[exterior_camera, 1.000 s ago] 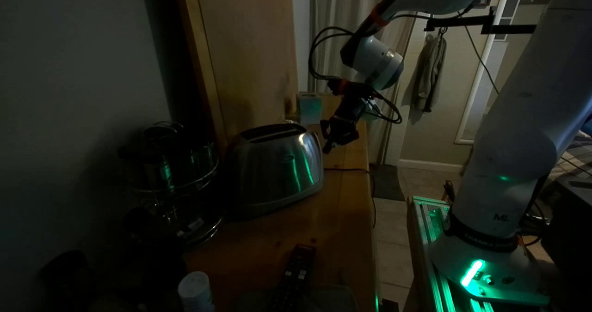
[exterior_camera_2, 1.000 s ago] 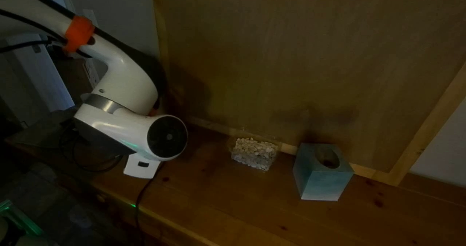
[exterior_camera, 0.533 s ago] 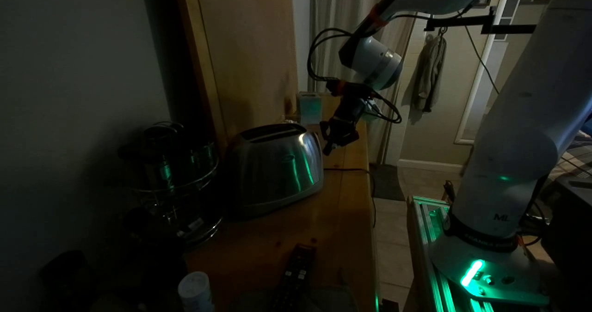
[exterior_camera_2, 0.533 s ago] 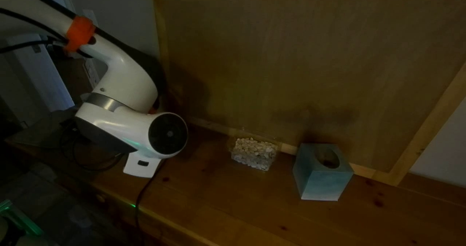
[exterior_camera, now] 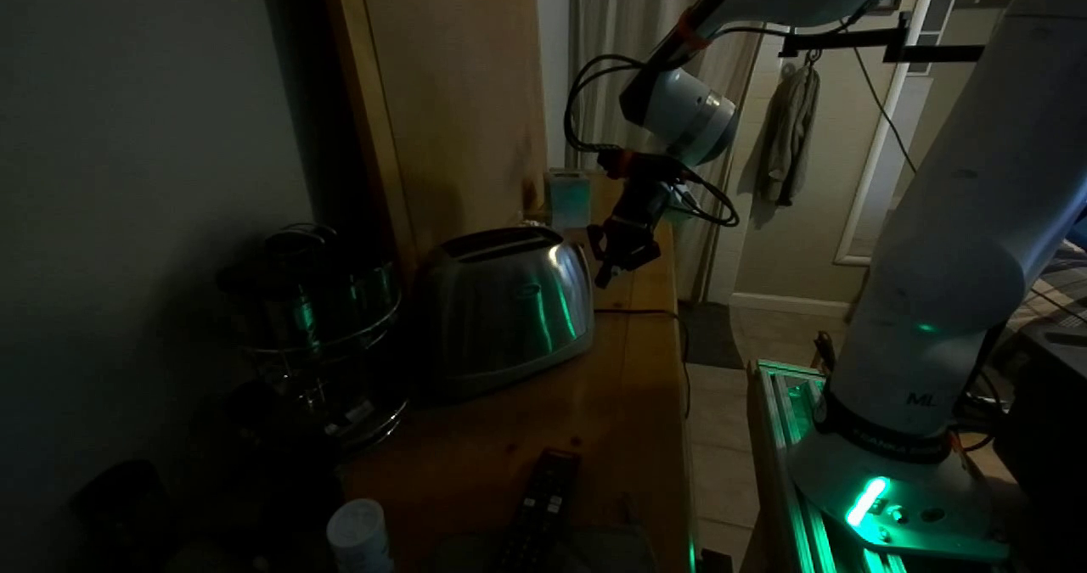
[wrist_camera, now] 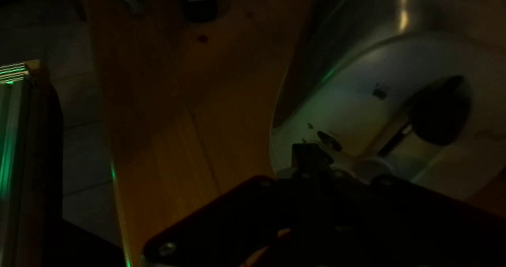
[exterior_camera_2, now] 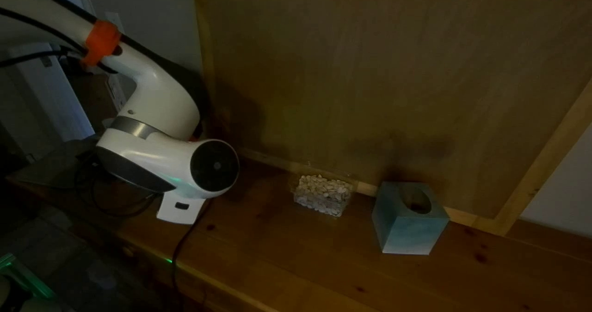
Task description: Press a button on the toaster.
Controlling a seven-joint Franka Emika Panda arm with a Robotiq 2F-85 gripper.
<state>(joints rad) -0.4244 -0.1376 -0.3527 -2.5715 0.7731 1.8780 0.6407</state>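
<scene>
Table (exterior_camera: 633, 386) carries the toaster (exterior_camera: 501, 310), upright and unmoved over the last second. Your tool (wrist_camera: 310, 158), at its end, has dipped slightly in that time; jaws closed together, nothing seen between them. Reading: you are probably trimming height along the pale end panel (wrist_camera: 348, 105) before the press. Dark oval (wrist_camera: 329, 140), likely a button, shows right beside the tool's tip in the wrist view. Contact not discernible; check alignment before pushing.
</scene>
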